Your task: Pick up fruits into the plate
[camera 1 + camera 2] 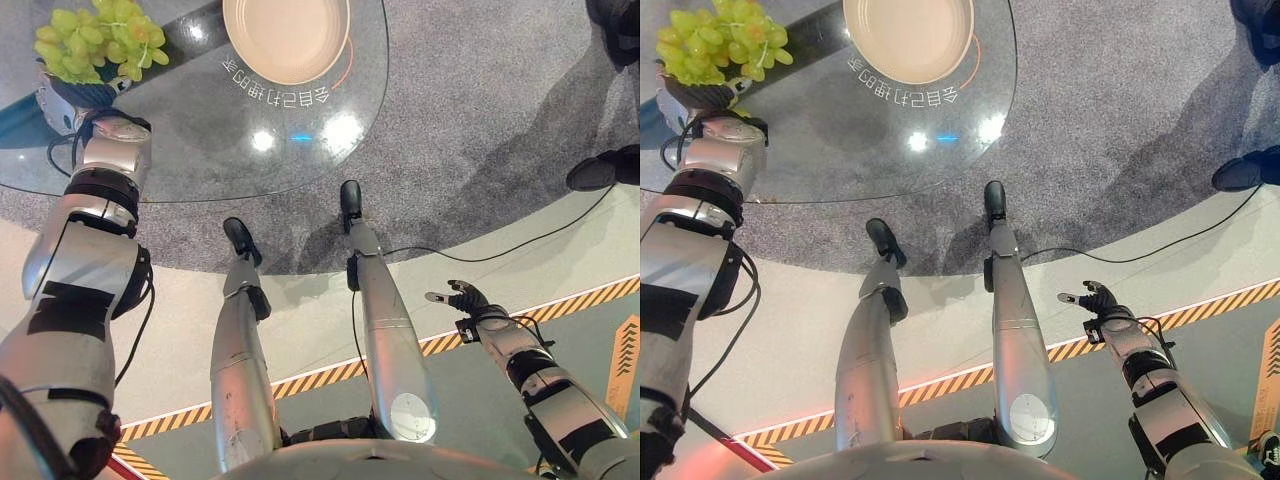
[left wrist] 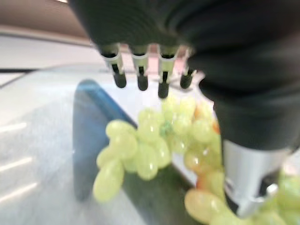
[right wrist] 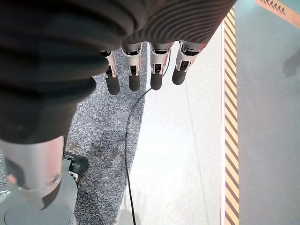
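A bunch of green grapes [image 1: 100, 38] sits at the far left of the round glass table [image 1: 220, 150]. My left hand [image 1: 88, 95] reaches in right behind the bunch, whose grapes cover its fingers from above. In the left wrist view the fingers [image 2: 140, 77] are straight above the grapes [image 2: 150, 145] and the thumb [image 2: 248, 178] lies against the bunch. An empty beige plate [image 1: 286, 35] stands at the table's far middle, to the right of the grapes. My right hand [image 1: 465, 298] hangs open low at my right side, over the floor.
The glass table's near edge curves across in front of me. A person's dark shoe [image 1: 595, 172] stands on the grey carpet at the right, with another dark shape [image 1: 615, 25] at the top right. Yellow-black striped tape [image 1: 560, 310] runs along the floor.
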You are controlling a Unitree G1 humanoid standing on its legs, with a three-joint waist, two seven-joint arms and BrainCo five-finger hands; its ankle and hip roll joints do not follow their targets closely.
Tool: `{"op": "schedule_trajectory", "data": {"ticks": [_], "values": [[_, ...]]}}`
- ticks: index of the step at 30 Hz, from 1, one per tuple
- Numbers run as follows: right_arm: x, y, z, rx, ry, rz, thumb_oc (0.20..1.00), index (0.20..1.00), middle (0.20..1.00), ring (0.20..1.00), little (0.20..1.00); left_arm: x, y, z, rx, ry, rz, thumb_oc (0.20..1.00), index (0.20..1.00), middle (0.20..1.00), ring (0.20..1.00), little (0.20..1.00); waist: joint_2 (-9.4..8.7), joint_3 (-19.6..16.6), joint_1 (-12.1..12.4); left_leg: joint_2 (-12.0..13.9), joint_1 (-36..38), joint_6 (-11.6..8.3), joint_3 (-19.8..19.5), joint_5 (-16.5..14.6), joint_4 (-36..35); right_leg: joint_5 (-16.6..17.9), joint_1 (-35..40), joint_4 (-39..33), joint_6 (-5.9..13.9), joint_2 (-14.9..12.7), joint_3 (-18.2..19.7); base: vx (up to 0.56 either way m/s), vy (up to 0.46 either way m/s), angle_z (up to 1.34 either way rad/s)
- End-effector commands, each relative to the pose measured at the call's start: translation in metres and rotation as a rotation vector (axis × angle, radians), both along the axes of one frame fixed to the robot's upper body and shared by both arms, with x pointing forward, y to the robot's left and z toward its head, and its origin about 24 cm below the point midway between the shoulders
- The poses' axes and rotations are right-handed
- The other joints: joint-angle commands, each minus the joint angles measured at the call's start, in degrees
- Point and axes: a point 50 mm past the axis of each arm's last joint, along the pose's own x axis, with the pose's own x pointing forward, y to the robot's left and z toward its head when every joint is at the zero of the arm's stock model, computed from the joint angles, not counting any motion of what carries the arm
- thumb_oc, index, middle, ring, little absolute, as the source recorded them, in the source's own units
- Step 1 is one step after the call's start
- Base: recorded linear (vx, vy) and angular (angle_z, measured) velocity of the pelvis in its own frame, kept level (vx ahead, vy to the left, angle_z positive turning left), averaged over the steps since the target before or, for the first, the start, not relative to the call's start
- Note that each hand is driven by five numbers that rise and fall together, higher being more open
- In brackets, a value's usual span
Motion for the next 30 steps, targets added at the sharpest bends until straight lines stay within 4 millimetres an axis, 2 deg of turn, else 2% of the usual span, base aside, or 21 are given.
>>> {"op": "schedule_trajectory", "data": {"ticks": [1, 3, 6, 10, 15, 19, 23, 25, 30], "values": [[-0.046, -0.017, -0.026, -0.01, 0.122, -0.046, 1.0, 1.0, 1.0, 1.0, 1.0, -0.02, 0.03, 0.022, 0.096, -0.006, 0.205, 1.0, 1.0, 1.0, 1.0, 1.0, -1.87, -0.31, 0.0, -4.47, -2.69, 1.17, -0.39, -9.0, 7.26, -10.11, 0.79, 5.81, -2.86, 5.79, -0.53, 0.0, 0.0, 0.0], [-0.046, -0.017, -0.026, -0.009, 0.121, -0.047, 1.0, 1.0, 1.0, 1.0, 1.0, -0.021, 0.031, 0.023, 0.109, 0.004, 0.215, 1.0, 1.0, 1.0, 1.0, 1.0, -1.9, -0.31, 0.02, -4.46, -2.75, 1.16, -0.42, -9.01, 7.29, -10.11, 0.73, 5.83, -2.88, 5.78, -0.52, 0.0, 0.0, 0.0], [-0.045, -0.018, -0.024, 0.0, 0.11, -0.056, 1.0, 1.0, 1.0, 1.0, 1.0, -0.026, 0.037, 0.033, 0.225, 0.047, 0.276, 1.0, 1.0, 1.0, 1.0, 1.0, -2.01, -0.31, 0.03, -4.45, -2.79, 1.21, -0.5, -9.0, 7.23, -10.02, 0.62, 5.83, -2.93, 5.81, -0.52, 0.0, 0.0, 0.0], [-0.047, -0.021, -0.023, 0.0, 0.106, -0.063, 1.0, 1.0, 1.0, 1.0, 1.0, -0.029, 0.038, 0.05, 0.456, 0.142, 0.316, 1.0, 1.0, 1.0, 1.0, 1.0, -1.99, -0.31, -0.17, -4.32, -3.3, 1.22, -0.44, -9.03, 7.5, -9.72, 0.05, 5.96, -2.93, 5.82, -0.52, 0.0, 0.0, 0.0], [-0.047, -0.027, -0.02, -0.01, 0.095, -0.063, 1.0, 1.0, 1.0, 1.0, 1.0, -0.026, 0.03, 0.074, 0.735, 0.248, 0.314, 1.0, 1.0, 1.0, 1.0, 1.0, -1.69, -0.31, -0.53, -4.23, -4.09, 1.18, -0.2, -8.93, 7.64, -9.28, -0.89, 6.03, -2.78, 5.78, -0.25, 0.0, 0.007, 0.0], [-0.046, -0.029, -0.019, -0.019, 0.09, -0.058, 1.0, 1.0, 1.0, 1.0, 1.0, -0.022, 0.021, 0.081, 0.868, 0.289, 0.281, 1.0, 1.0, 1.0, 1.0, 1.0, -1.24, -0.31, -0.79, -4.3, -4.28, 1.2, 0.06, -9.0, 7.66, -8.99, -1.23, 5.81, -2.6, 5.65, -0.03, 0.0, 0.019, -0.01], [-0.045, -0.028, -0.018, -0.019, 0.086, -0.057, 1.0, 1.0, 1.0, 1.0, 1.0, -0.018, 0.016, 0.081, 0.932, 0.328, 0.242, 1.0, 1.0, 1.0, 1.0, 1.0, -1.08, -0.31, -0.86, -4.3, -4.26, 1.21, 0.26, -9.05, 7.68, -8.92, -1.23, 5.69, -2.52, 5.58, -0.03, 0.0, 0.0, 0.0], [-0.042, -0.029, -0.016, -0.023, 0.075, -0.062, 1.0, 1.0, 1.0, 1.0, 1.0, -0.01, 0.012, 0.074, 0.981, 0.418, 0.15, 1.0, 1.0, 1.0, 1.0, 1.0, -0.88, -0.31, -0.95, -4.26, -4.55, 1.14, 0.44, -8.98, 7.78, -8.65, -1.53, 5.61, -2.36, 5.39, -0.15, 0.0, 0.0, 0.0], [-0.04, -0.033, -0.013, -0.034, 0.056, -0.071, 1.0, 1.0, 1.0, 1.0, 1.0, -0.005, 0.016, 0.061, 0.902, 0.571, 0.046, 1.0, 1.0, 1.0, 1.0, 1.0, -0.61, -0.31, -1.27, -4.16, -4.83, 1.14, 0.81, -9.05, 8.06, -8.49, -1.95, 5.72, -2.23, 5.28, -0.13, 0.0, 0.011, -0.02]]}}
